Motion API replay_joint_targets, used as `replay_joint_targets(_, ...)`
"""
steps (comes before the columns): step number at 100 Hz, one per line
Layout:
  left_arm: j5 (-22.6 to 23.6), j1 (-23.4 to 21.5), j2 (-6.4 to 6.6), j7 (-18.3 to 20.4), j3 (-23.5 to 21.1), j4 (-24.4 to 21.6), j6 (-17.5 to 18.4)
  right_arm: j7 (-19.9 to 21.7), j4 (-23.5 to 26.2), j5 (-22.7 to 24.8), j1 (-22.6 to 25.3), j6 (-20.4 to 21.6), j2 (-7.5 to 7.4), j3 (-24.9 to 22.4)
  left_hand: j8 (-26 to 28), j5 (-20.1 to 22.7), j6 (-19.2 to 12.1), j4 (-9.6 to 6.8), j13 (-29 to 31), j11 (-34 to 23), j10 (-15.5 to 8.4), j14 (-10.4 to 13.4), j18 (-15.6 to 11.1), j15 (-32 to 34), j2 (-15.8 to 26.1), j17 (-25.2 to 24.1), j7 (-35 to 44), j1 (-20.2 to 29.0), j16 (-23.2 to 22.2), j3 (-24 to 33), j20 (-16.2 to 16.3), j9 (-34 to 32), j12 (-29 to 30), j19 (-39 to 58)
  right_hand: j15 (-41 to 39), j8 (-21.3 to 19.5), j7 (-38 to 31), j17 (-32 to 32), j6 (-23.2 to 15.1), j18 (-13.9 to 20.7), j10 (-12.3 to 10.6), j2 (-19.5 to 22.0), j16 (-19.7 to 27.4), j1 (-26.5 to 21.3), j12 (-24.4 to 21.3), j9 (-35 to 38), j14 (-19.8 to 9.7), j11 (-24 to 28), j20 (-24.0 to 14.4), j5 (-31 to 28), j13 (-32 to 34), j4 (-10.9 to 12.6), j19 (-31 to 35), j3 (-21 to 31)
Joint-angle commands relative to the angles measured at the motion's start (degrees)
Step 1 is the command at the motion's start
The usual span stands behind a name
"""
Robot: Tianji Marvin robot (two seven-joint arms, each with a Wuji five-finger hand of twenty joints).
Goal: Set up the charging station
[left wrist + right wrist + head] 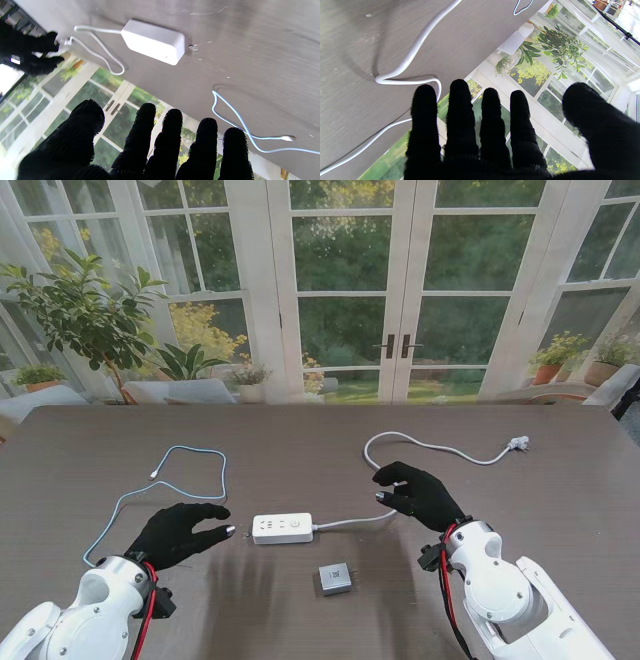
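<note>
A white power strip (282, 527) (153, 41) lies flat near the table's middle. Its white cord (440, 448) (415, 45) runs right, passes under my right hand, and loops away to a plug (518, 444) at the far right. A small grey charger cube (335, 578) sits nearer to me than the strip. On the left a light-blue cable (190, 470) (240, 120) lies in a loose loop. My left hand (180, 532) (150, 145) is open, its fingertips just short of the strip's left end. My right hand (418, 494) (490, 130) hovers open over the cord, holding nothing.
The dark wood table (560, 500) stretches wide on both sides. Beyond its far edge stand glass doors (395, 290) and potted plants (85, 315).
</note>
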State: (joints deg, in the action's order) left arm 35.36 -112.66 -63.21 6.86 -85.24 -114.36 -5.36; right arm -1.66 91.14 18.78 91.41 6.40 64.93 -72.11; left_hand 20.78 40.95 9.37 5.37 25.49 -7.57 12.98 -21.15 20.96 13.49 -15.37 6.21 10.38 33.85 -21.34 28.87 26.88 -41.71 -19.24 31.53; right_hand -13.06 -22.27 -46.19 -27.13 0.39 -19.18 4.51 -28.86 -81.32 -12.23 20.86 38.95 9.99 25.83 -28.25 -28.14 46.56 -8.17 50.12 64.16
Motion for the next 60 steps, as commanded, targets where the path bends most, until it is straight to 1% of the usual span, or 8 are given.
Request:
replay_joint_targets(1,0.37,-2.14,0.83,0.7,-0.84,-1.43,-0.32,0.84,0.6,-0.17,0.44,0.12,0.1,0.23,0.1,0.32,-0.8,-1.05,1.36,-0.24,-0.73,0.83,-0.46,0.88,-0.75,0.12,0.23,-1.4,0.24,1.06,0.66,-1.28,0.08,1.76,-0.61,0.57,8.16,-0.27,-0.1,0.76,0.01,-0.29,63.64,1.85,0.08,-0.35,-0.01,0.27,0.13,-0.02,-0.23,0.98,-0.43,-1.03)
replay_joint_targets(14,3.59,-6.01,1.38,4.07,-3.87,-4.31,-0.64,1.09,0.6,-0.73,0.48,0.13,0.1,0.32,0.12,0.31,-0.8,-0.99,1.52,-0.28,-0.76,1.04,-0.6,1.06,-1.12,-0.08,0.24,-1.58,0.15,1.67,0.66,-1.36,0.05,2.81,-0.71,0.58,8.26,-0.19,0.03,0.67,0.17,-0.09,63.53,1.82,0.15,-0.24,0.06,0.25,0.12,-0.13,-0.13,1.0,-0.44,-1.12)
replay_joint_targets(26,5.39,-9.04,1.5,5.35,-6.15,-5.93,-0.75,1.33,0.61,-0.93,0.53,0.22,0.06,0.35,0.12,0.17,-0.76,-0.92,1.63,-0.28,-0.86,1.19,-0.65,1.18,-1.47,-0.22,0.19,-1.71,0.1,2.2,0.51,-1.32,0.04,3.36,-0.75,0.55,8.24,-0.14,0.07,0.65,0.22,0.04,63.48,1.86,0.2,-0.06,0.08,0.25,0.12,-0.43,-0.05,1.03,-0.47,-1.18)
replay_joint_targets(36,6.26,-10.87,1.34,4.91,-7.47,-6.35,-0.74,1.43,0.57,-1.22,0.57,0.29,0.07,0.42,0.09,0.0,-0.75,-0.88,1.11,-0.14,-0.82,1.33,-0.95,1.06,-2.05,-0.65,0.12,-1.66,0.12,2.79,0.32,-0.86,0.09,3.54,-0.74,0.56,8.34,-0.18,0.06,0.63,0.24,0.08,63.45,1.85,0.22,-0.03,0.15,0.19,0.11,-0.42,-0.06,1.05,-0.46,-1.2)
replay_joint_targets(47,8.77,-12.61,1.12,3.66,-8.63,-6.34,-0.51,1.58,0.47,-1.47,0.53,0.38,0.06,0.5,-0.09,-0.88,-0.48,-0.79,0.39,-0.01,-1.02,2.02,-1.59,0.93,-2.79,-1.01,-0.3,-1.9,0.17,4.0,0.06,-0.2,0.17,3.84,-0.76,0.55,8.39,-0.19,0.08,0.67,0.25,0.14,63.41,1.81,0.26,0.08,0.17,0.17,0.1,-0.46,0.0,1.07,-0.46,-1.24)
replay_joint_targets(49,9.26,-12.89,1.06,3.23,-8.77,-6.27,-0.51,1.57,0.45,-1.5,0.52,0.39,0.07,0.51,-0.16,-0.82,-0.56,-0.54,0.36,-0.17,-1.13,2.05,-1.7,1.13,-3.26,-1.21,-0.31,-2.67,0.12,5.46,-0.22,-0.16,0.17,4.29,-0.77,0.55,8.4,-0.18,0.11,0.7,0.3,0.15,63.4,1.81,0.26,0.08,0.13,0.15,0.1,-0.47,0.04,1.07,-0.46,-1.25)
replay_joint_targets(60,11.58,-14.23,0.81,1.4,-9.57,-5.77,-0.37,1.7,0.36,-1.74,0.48,0.42,0.07,0.58,-0.67,-1.81,0.01,-0.1,-0.15,-0.08,-1.27,2.98,-2.54,1.16,-5.23,-1.63,-0.97,-3.11,0.22,8.21,-0.79,0.37,0.31,4.93,-0.75,0.53,8.46,-0.17,0.16,0.61,0.18,0.23,63.37,1.84,0.3,0.25,0.29,0.14,0.09,-0.5,0.04,1.08,-0.49,-1.31)
